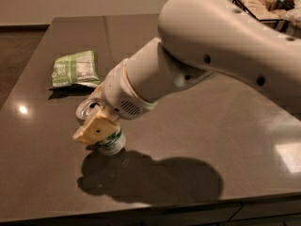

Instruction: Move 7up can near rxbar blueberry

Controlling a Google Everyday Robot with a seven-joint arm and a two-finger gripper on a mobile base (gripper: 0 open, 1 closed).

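- Camera view looks down across a dark, glossy brown-grey table point(235, 121) with a thick white robot arm point(211, 46) reaching in from the upper right toward the near left part of the surface.
- At the arm's end, the two-finger gripper point(101, 131) sits low over the table, close to the front edge, and is clamped around the small white-and-green aluminium 7up can point(112, 143).
- One cream-coloured finger pad point(96, 128) lies flat against the near side of the can; the opposite finger is hidden behind the can and the wrist.
- The 7up can leans, with its silver top point(87, 111) tipped toward the upper left and its printed lower end toward the viewer, at or just above the table surface.
- A flat green-and-white snack bag point(75, 69) lies on the table behind the can, near it but apart, toward the left edge.
- A broad dark shadow point(155, 178) of arm and can spreads over the table in front of the can.
- A black wire basket point(256, 6) holding pale items stands at the far right corner, well apart from the can.
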